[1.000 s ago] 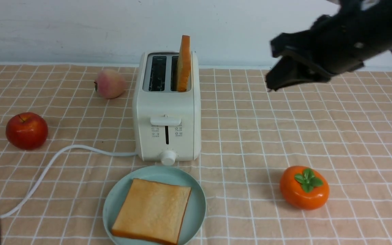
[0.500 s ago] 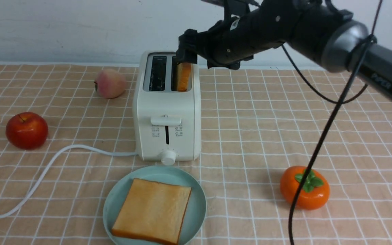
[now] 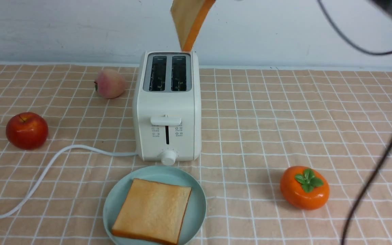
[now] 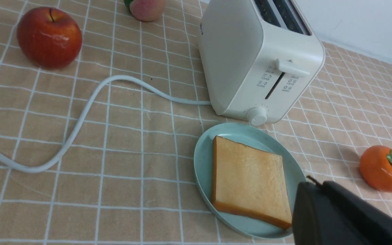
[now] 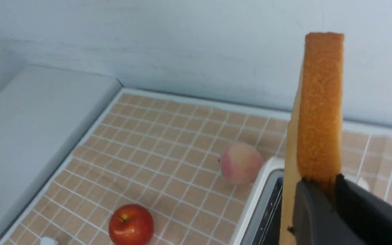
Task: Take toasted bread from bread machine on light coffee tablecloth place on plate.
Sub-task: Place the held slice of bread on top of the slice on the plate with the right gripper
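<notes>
We hold one toast slice (image 3: 191, 23) in our right jaws, which are closed on its crust only as far as its thickness allows. It hangs tilted, its pale tan face flat and its orange-brown edge lightly pitted. Our left jaws are shut, with nothing between them.

Below the right jaws stands the toaster (image 3: 167, 109), a boxy, smooth cream-white shell with rounded corners, a dark-slotted metallic top, a front lever (image 3: 166, 121) and a round knob (image 3: 168, 158). Nearer us and lower than those jaws, the other toast slice (image 3: 152, 211) lies flat on the shallow, teal-green plate (image 3: 196, 217); in the left wrist view it shows past the left jaws' tips.

Down and left of the right jaws are the fuzzy pink peach (image 3: 110, 83) and the glossy red apple (image 3: 27, 130), with the white cord (image 3: 54, 160) curving nearer us. The shiny orange persimmon (image 3: 304, 188) sits down and right of them, nearer us.

Under everything, the peach-tan tablecloth (image 3: 250, 143) covers the surface in thin white squares, slightly rippled. Behind the jaws rises a pale, faintly scuffed wall (image 3: 63, 30).
</notes>
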Controlling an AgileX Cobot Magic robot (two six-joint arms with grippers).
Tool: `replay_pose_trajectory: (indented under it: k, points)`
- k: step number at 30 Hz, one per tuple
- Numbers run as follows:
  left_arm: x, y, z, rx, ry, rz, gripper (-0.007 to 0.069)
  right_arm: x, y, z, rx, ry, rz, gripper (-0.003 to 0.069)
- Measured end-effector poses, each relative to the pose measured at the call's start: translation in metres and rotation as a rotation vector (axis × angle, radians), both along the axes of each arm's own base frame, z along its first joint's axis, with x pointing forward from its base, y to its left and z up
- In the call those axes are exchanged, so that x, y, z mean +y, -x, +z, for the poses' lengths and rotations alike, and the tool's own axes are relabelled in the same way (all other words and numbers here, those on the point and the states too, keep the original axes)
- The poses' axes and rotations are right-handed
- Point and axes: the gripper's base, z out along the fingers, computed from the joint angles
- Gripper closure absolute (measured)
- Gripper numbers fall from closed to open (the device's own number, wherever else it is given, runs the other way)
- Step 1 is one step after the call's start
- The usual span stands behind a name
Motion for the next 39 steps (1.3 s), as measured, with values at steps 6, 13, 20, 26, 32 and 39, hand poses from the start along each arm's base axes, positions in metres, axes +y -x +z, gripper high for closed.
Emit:
replay_pose_trajectory:
  k: [6,13,20,26,32,39]
  points:
    - [0.002,-0.001,0.002,-0.033,-0.032,0.017,0.0638,-0.065,0.097,0.076,-0.068,0.11,0.005,0.0606]
    - [0.004,-0.003,0.006,-0.083,-0.059,0.031,0.0638,-0.103,0.136,0.078,0.019,0.264,-0.072,0.0606]
    - [0.004,-0.004,0.009,-0.128,-0.051,0.029,0.0638,-0.084,0.126,0.009,0.293,0.263,0.094,0.0606]
    - [0.004,-0.004,0.01,-0.133,-0.049,0.029,0.0638,-0.045,0.096,-0.123,0.606,0.031,0.339,0.0606]
    - [0.004,-0.004,0.01,-0.133,-0.049,0.029,0.0638,-0.021,0.067,-0.199,0.665,-0.236,0.366,0.0605]
    - [0.004,-0.004,0.01,-0.133,-0.049,0.029,0.0638,0.016,0.052,-0.258,0.741,-0.262,0.335,0.0513]
